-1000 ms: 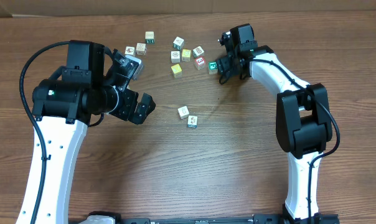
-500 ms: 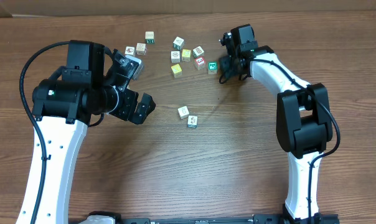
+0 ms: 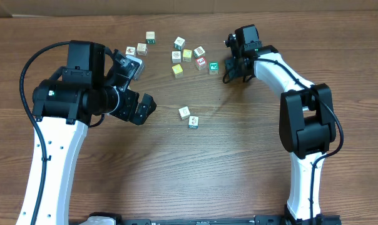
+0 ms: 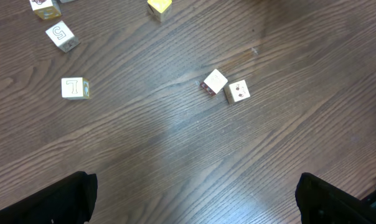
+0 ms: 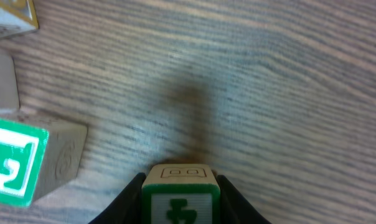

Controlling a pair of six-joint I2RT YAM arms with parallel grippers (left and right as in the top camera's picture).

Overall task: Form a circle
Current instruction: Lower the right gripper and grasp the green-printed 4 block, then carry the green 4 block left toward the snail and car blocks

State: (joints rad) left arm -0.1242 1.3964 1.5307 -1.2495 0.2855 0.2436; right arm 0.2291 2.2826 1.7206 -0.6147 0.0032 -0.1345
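Probably light, hard and slick, the green cube (image 5: 178,200) sits on the table (image 5: 269,74) beside other cubes (image 5: 26,165), with the right gripper closing across two flat opposite sides; the left gripper (image 4: 194,188) hangs wide open.

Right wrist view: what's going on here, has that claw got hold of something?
The right claw is closing on a green-faced cube low over the table. A second green cube sits just beside it. The left claw hangs wide open over bare wood, holding nothing. The other cubes lie scattered, so no circle is formed yet.
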